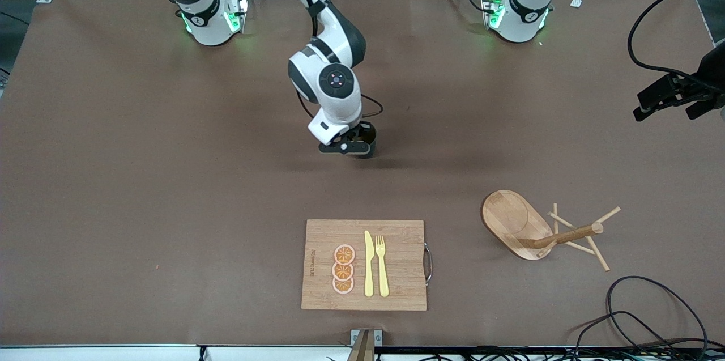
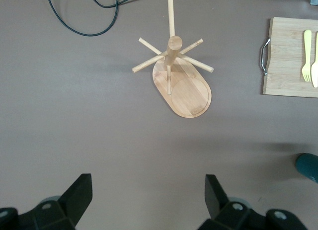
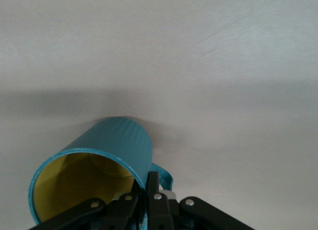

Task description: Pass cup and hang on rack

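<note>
The cup (image 3: 119, 140) is teal outside and mustard-yellow inside. My right gripper (image 3: 147, 185) is shut on its rim wall beside the loop handle, one finger inside and one outside. In the front view this gripper (image 1: 352, 144) is low over the middle of the table, and only a dark bit of the cup (image 1: 369, 133) shows past it. The rack (image 1: 512, 219) stands upright toward the left arm's end, nearer to the front camera than the cup. My left gripper (image 1: 667, 106) hangs open and empty in the air over that end. Its wrist view shows the rack (image 2: 186, 86) and an edge of the cup (image 2: 308, 166).
A bamboo cutting board (image 1: 396, 287) with a metal handle lies near the table's front edge. It carries orange slices (image 1: 343, 269), a yellow knife (image 1: 369, 263) and a yellow fork (image 1: 382, 264). A black cable (image 1: 645, 315) loops at the front corner by the rack.
</note>
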`<state>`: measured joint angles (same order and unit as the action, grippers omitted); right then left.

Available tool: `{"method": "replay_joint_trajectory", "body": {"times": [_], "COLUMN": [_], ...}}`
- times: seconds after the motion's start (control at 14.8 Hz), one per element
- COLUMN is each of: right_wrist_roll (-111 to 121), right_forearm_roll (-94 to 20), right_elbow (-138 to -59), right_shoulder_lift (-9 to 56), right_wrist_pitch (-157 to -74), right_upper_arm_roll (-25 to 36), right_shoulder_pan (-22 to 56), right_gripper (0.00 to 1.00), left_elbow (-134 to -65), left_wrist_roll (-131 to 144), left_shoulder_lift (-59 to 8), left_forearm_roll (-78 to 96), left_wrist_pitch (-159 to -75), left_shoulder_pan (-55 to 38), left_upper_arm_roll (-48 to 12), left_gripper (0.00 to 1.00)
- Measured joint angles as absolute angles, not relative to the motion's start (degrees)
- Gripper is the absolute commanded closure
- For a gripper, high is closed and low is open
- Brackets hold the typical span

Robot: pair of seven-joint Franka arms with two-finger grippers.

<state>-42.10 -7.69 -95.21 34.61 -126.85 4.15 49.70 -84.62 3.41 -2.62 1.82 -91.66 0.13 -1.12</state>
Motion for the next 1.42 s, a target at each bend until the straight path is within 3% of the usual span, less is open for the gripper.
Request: {"method": "replay_joint_trajectory", "body": {"times": [0.27, 0.54, 0.61, 0.67, 0.81, 1.01, 1.42], "right_wrist_roll": [-45.3, -45.6, -45.6, -45.7, -45.7, -45.7, -43.5], "right_forearm_roll": [-7.7, -7.7, -7.7, -7.7, -7.8, -7.8, -8.7], "right_elbow": [-92.9, -92.5, -92.5, -92.5, -92.5, -91.4, -86.8], "right_shoulder_lift": [36.1, 36.5, 36.6, 36.6, 36.7, 36.7, 31.3], "right_wrist_pitch": [-126.8, -126.8, -126.8, -126.8, -126.8, -125.1, -111.5], "right_upper_arm_roll": [4.2, 4.2, 4.2, 4.2, 4.3, 4.6, 5.9], "right_shoulder_pan": [51.6, 52.1, 52.1, 52.1, 52.1, 52.0, 48.0], "right_gripper": [0.99, 0.91, 0.72, 0.01, 0.00, 0.00, 0.00], "left_elbow": [-84.6, -84.6, -84.6, -84.6, -84.6, -84.6, -84.6], "left_wrist_roll": [3.4, 3.4, 3.8, 5.7, 13.9, 29.5, 48.5], "left_shoulder_lift": [-3.4, -4.0, -4.2, -4.4, -4.6, -4.6, -4.6], "left_forearm_roll": [1.8, 1.8, 1.8, 1.8, 1.8, 1.5, -0.6], "left_wrist_pitch": [-91.7, -91.6, -91.3, -90.9, -89.3, -88.1, -87.7], "left_shoulder_pan": [0.1, -0.1, -0.1, -0.2, -0.9, -2.5, -3.0], "left_upper_arm_roll": [-1.1, -1.2, -1.3, -1.4, -2.4, -6.3, -14.1], "left_gripper": [0.00, 0.03, 0.05, 0.05, 0.00, 0.00, 0.00]}}
